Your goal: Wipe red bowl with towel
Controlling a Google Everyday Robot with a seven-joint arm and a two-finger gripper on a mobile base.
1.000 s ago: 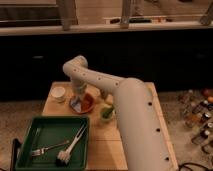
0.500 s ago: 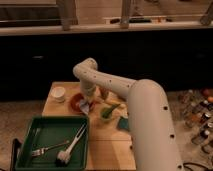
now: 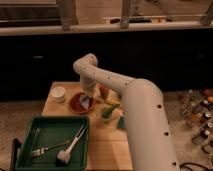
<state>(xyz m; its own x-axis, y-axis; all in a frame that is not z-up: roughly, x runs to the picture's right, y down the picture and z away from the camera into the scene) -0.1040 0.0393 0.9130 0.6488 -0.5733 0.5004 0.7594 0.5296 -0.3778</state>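
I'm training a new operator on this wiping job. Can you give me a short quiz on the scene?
1. True or false: the gripper is over the red bowl.
2. What lies in the green tray? A) a brush and a fork B) a sponge C) a cup
3. On which side of the red bowl, in the picture, is the small white cup?
Key: 1 true, at the towel; 2 A; 3 left.
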